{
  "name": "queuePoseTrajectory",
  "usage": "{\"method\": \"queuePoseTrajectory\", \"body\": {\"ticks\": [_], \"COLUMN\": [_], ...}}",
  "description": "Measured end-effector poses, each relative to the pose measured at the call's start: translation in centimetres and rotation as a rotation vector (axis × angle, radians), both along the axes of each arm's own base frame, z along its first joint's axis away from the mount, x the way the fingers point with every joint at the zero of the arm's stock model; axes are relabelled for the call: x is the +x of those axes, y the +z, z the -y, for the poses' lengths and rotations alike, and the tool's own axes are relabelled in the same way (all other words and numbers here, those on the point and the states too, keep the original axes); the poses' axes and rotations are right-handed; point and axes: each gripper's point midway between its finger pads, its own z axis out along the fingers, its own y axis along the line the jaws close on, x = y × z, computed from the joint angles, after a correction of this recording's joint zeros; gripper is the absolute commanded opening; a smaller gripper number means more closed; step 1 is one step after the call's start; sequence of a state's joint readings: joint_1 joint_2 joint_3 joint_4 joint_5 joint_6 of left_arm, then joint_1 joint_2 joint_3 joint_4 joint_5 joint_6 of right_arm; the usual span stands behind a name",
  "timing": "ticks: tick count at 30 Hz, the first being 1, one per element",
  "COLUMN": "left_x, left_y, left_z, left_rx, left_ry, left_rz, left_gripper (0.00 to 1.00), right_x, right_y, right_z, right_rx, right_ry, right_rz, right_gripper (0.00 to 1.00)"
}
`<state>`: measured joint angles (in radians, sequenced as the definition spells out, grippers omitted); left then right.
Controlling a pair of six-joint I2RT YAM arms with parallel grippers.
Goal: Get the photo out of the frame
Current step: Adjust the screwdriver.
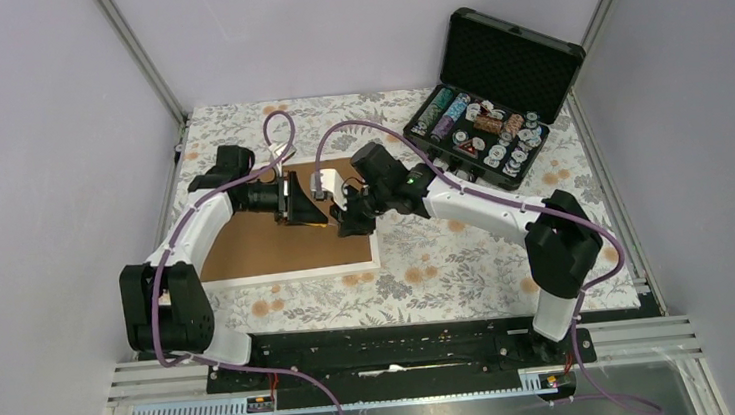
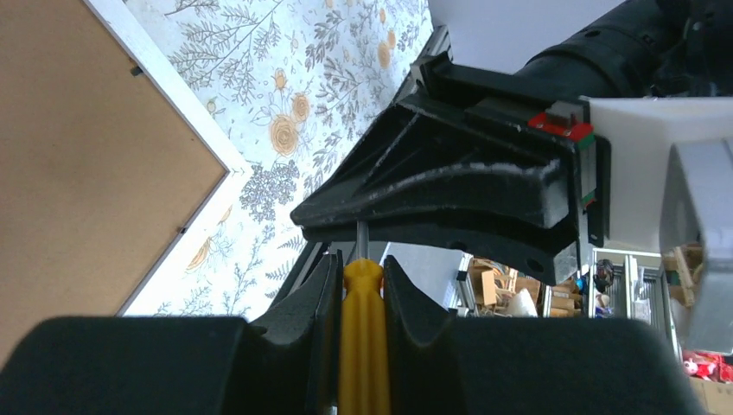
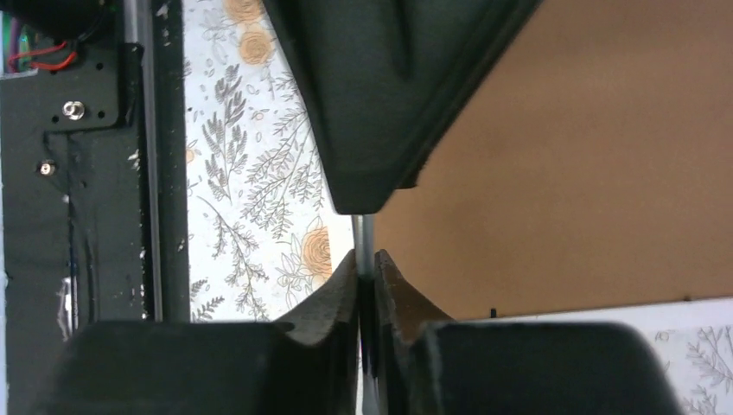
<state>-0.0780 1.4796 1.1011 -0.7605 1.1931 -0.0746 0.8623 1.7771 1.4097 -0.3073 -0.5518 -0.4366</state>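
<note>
The photo is hidden under the brown back of the frame (image 1: 277, 248), which is laid face down on the table (image 1: 429, 267); its far edge is covered by the arms. Flowered table is seen past its near and right edges. Above it, a screwdriver (image 2: 363, 346) is gripped at the yellow handle by the left claw (image 2: 361, 270) and pinched at the shaft by the right claw (image 3: 365, 261).

Robot lab test cell. Evid.: plain lilac wall panels (image 1: 27, 147) at 9, 12 & 3 o'clock, held by aluminium posts (image 1: 142, 54), making a boxed-in booth. Left arm (image 1: 195, 228) & right arm (image 1: 484, 207) bolted to black base plate (image 1: 396, 346) on slotted alu rails (image 1: 158, 381) at 6 o'clock. Purple cables (image 1: 281, 125) loop loose along both arms. Floral cloth (image 1: 429, 272) covers the tabletop. Left wrist view, bkgd at 4 o'clock: shelving w/ cardboard boxes (image 2: 488, 277) & clutter, i.e. workshop-type storage.
</note>
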Motion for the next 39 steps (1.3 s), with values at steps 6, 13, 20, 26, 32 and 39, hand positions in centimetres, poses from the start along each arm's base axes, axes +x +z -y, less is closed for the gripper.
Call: {"method": "queuePoseTrajectory", "body": {"ticks": [6, 13, 20, 26, 32, 39], "left_x": [-0.2, -0.5, -0.8, -0.6, -0.5, -0.8], "left_y": [0.2, 0.9, 0.5, 0.1, 0.0, -0.1], "left_z": [-0.4, -1.1, -0.8, -0.6, 0.1, 0.8], "left_rx": [-0.029, -0.079, -0.113, -0.132, -0.129, -0.128], "left_ry": [0.025, 0.088, 0.111, 0.131, 0.123, 0.099], "left_rz": [-0.006, 0.017, -0.009, -0.033, -0.021, -0.019], "left_gripper": [0.42, 0.55, 0.55, 0.44, 0.4, 0.32], "right_x": [0.1, 0.0, -0.2, -0.6, -0.8, -0.9], "right_y": [-0.1, -0.2, -0.3, -0.2, -0.5, 0.0], "right_z": [0.0, 0.1, -0.2, -0.4, -0.5, -0.8], "right_rx": [-0.011, -0.019, -0.012, -0.002, -0.002, 0.012], "right_ry": [-0.005, -0.049, -0.077, -0.069, -0.06, -0.051], "right_rz": [0.014, -0.032, -0.076, -0.106, -0.124, -0.131], "right_gripper": [0.0, 0.0, 0.0, 0.0, 0.0, 0.0]}}
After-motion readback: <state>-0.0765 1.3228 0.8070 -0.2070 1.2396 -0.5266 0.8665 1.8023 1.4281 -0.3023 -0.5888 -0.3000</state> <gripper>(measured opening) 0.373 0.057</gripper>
